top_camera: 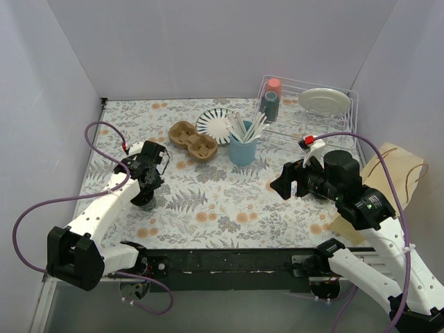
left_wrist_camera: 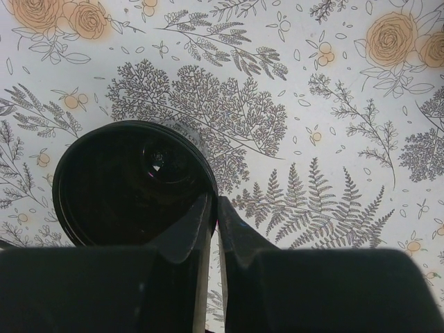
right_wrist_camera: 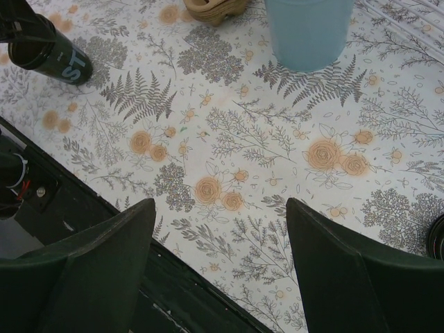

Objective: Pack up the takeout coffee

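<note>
dark green cup [right_wrist_camera: 55, 59]: glossy, smooth | cup carrier [top_camera: 193, 140]: rough matt moulded pulp | blue tumbler [top_camera: 243, 150] right of carrier: smooth plastic | bag [top_camera: 395, 166]: brown matt paper

Our left arm [top_camera: 104, 208] reaches from the near left toward the far side, its wrist bent down. Our left gripper [left_wrist_camera: 215, 201] points down at a slant, its fingers nearly together and pinched on the rim of a dark cup [left_wrist_camera: 118, 184]. Our right arm [top_camera: 388, 243] rises from the near right and bends leftward. Our right gripper [right_wrist_camera: 220, 205] hangs in the air, jaws wide apart, holding nothing.
</note>
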Robot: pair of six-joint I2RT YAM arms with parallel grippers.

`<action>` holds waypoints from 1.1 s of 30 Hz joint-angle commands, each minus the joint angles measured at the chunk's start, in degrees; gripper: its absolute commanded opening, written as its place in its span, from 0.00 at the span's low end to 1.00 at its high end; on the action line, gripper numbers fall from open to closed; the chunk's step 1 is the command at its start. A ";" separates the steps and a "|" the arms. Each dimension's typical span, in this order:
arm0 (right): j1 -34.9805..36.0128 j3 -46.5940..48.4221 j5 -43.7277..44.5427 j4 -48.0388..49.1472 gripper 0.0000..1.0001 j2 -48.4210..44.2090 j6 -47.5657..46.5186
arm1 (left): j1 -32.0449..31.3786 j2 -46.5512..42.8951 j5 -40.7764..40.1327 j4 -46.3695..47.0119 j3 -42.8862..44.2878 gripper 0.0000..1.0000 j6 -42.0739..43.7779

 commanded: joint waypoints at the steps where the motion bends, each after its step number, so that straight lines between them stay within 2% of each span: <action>1: -0.13 0.95 -0.14 1.06 0.84 -0.32 -0.03 | -0.09 -2.15 -1.11 0.12 1.90 0.07 0.95; 3: -0.13 1.03 -0.23 0.97 0.84 -0.32 -0.03 | -0.01 -2.42 -0.50 0.30 1.90 0.06 1.13; 6: -0.13 0.95 -0.23 0.79 0.83 -0.32 0.06 | -0.01 -1.98 -0.58 -0.14 2.16 0.14 1.21; 10: -0.13 0.86 -0.14 0.62 0.84 -0.41 0.15 | -0.01 -2.06 -0.15 -0.14 2.16 0.00 1.65; 13: -0.13 0.77 -0.14 0.62 0.84 -0.41 0.15 | -0.09 -2.42 -0.06 -0.05 2.16 0.00 1.83; 17: -0.13 0.68 -0.05 0.53 0.84 -0.41 0.15 | -0.09 -1.72 -0.67 -0.93 2.86 0.16 1.92; 19: -0.13 0.60 -0.14 0.53 0.83 -0.32 0.06 | -0.01 -1.80 -0.67 -0.93 2.95 0.09 1.83; 20: -0.13 0.68 -0.14 0.44 0.84 -0.32 -0.03 | -0.01 -1.98 -0.32 -0.93 2.95 0.01 1.92; 21: -0.13 0.60 -0.14 0.44 0.84 -0.23 0.06 | -0.09 -1.98 -0.15 -0.76 2.87 0.00 2.18; 33: -0.13 0.24 -0.05 0.09 0.84 0.30 0.15 | -0.01 -1.36 -1.99 -3.74 6.64 0.00 4.20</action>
